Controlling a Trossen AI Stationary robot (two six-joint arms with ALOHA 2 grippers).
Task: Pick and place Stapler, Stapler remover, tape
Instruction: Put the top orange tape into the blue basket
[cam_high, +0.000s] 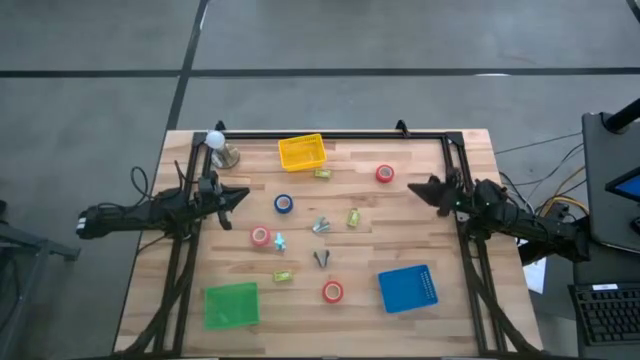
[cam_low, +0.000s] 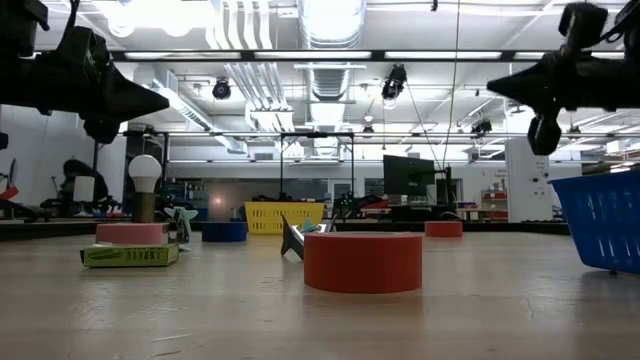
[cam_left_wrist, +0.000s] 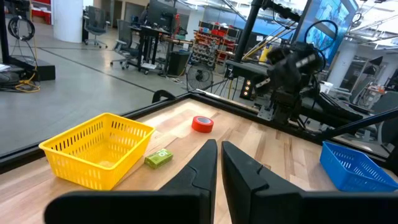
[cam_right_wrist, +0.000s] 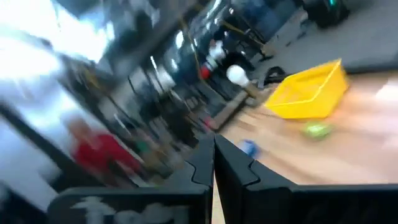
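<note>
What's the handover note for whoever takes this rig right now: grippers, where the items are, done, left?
Left gripper: shut, empty, raised over the left side of the table.
Right gripper: shut, empty, raised over the right side.
Tape: red roll at the back right, blue roll left of centre, pink roll in front of it, red roll at the front centre. All lie on the table top.
Small green items and grey tools lie loose mid-table; I cannot tell which are staplers and which removers.
Yellow basket, green tray and blue basket look empty.
Done: nothing placed.
Left: everything.
</note>
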